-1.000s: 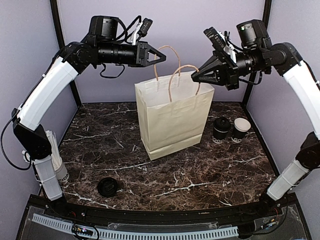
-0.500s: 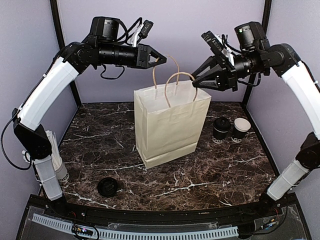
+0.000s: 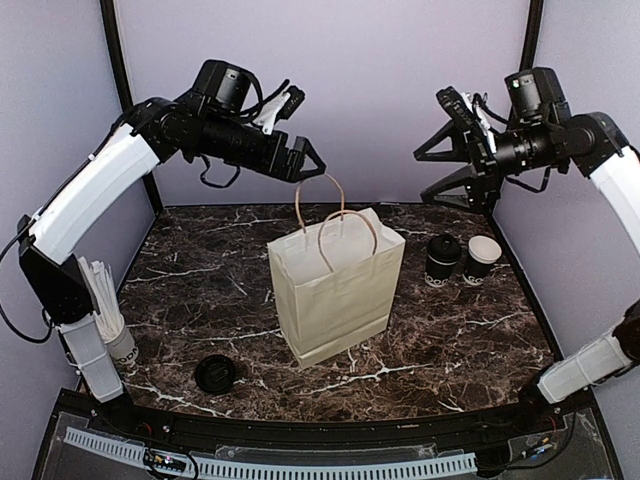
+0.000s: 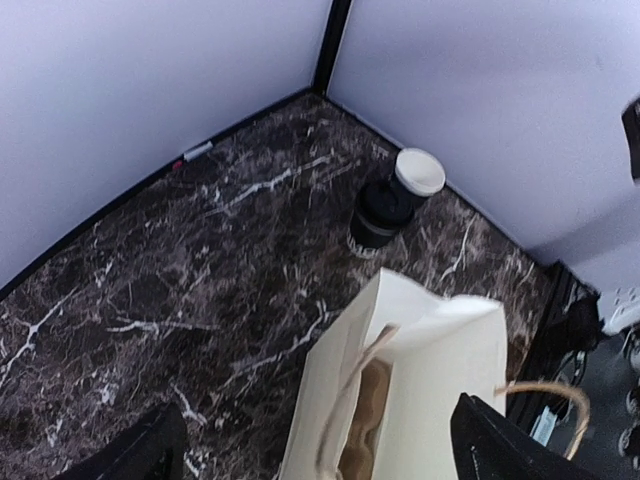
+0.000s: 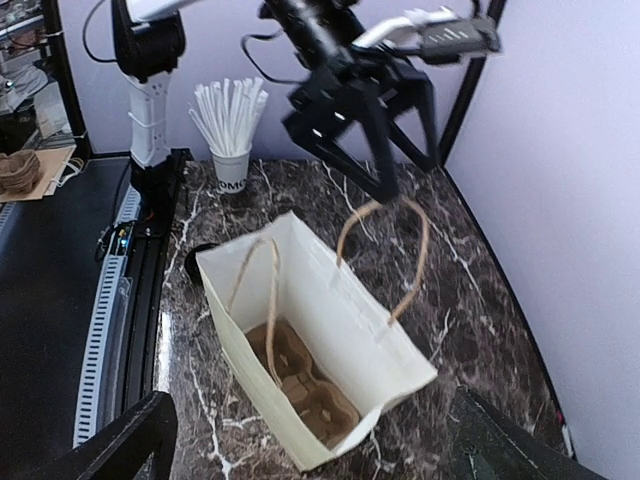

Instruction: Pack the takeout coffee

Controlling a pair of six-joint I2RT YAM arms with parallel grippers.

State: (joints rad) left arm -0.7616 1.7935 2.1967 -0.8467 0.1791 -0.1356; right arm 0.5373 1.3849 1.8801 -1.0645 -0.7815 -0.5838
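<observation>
1. Far left, a cup of straws [image 3: 110,322] and a loose lid [image 3: 215,373] stand near the front edge. Neither seems needed for the packing.
2. The left gripper [image 3: 310,172] hangs just above the handles [image 3: 322,196] of the bag [image 3: 335,295]. Its jaws are spread wide and it grasps nothing.
3. The bag stands upright mid-table with its mouth open and its handles free. The right wrist view shows a cardboard carrier [image 5: 300,385] lying at the bottom with no cup in it. The bag looks ready to receive the drink.
4. The right gripper [image 3: 420,176] is high up, to the right of the bag and above the cups. Its jaws are also splayed wide and it is empty.
5. The coffee [image 3: 443,260] stands on the table [image 3: 200,290] to the right of the bag and apart from it, with its lid on. Nothing is touching it. An open cup [image 3: 483,258] stands just beside it on the right; whether the two touch cannot be told.
6. Judged from this, only the preparation is done, and the packing itself is not yet begun. One arm, likely the right since it is nearer, must take hold of the coffee. It must then carry it upright over the bag's mouth, lower it into the carrier and let go.
</observation>
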